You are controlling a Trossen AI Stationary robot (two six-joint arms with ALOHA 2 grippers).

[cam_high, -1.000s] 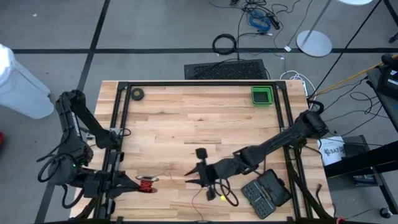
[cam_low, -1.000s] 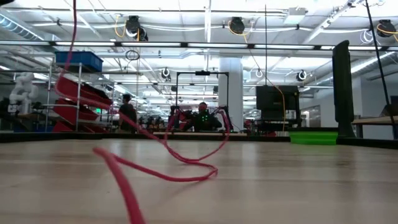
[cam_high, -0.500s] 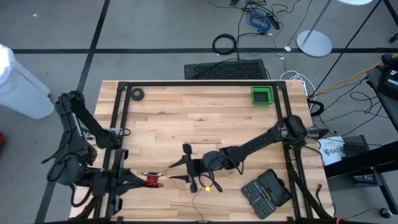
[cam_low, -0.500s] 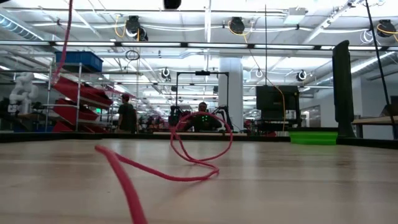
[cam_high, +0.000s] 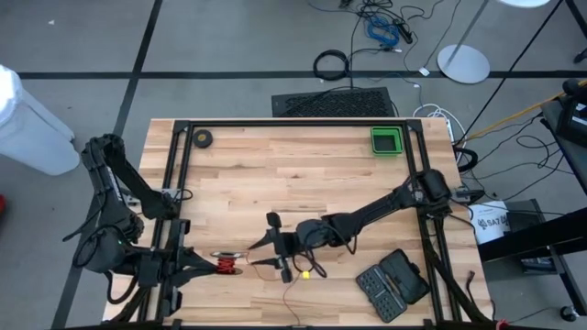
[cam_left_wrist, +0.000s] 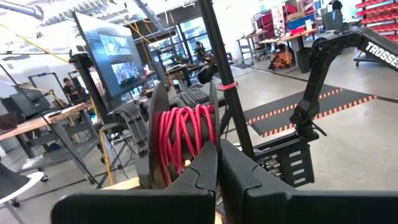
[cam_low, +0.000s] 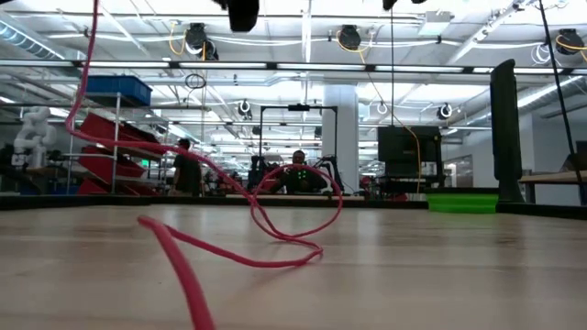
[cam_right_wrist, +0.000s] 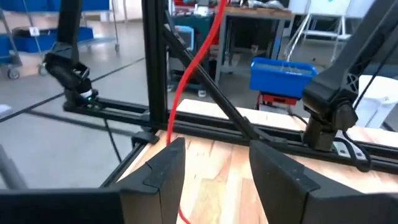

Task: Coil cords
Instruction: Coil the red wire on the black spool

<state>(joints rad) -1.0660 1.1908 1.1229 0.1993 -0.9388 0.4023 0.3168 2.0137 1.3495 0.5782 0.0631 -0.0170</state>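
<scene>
1. The table (cam_high: 303, 174) carries the work at its near edge.
2. The left claw (cam_high: 204, 267) is closed tight on the spool holding the cords (cam_high: 222, 266), coiled red.
3. The right claw (cam_high: 275, 246) stands wide just beside, the loose red wire running between its fingers (cam_right_wrist: 163, 171).
4. I think the wire should be guided with light tension, so each turn lies flat without tangling.

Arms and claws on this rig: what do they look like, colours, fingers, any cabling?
Both arms are dark, jointed and slim. The left arm trails black cables near its base. The left claw has two matte black wedge-shaped fingers; the right claw has two broad, flat black fingers. White lettering marks the right arm in the left wrist view.
</scene>
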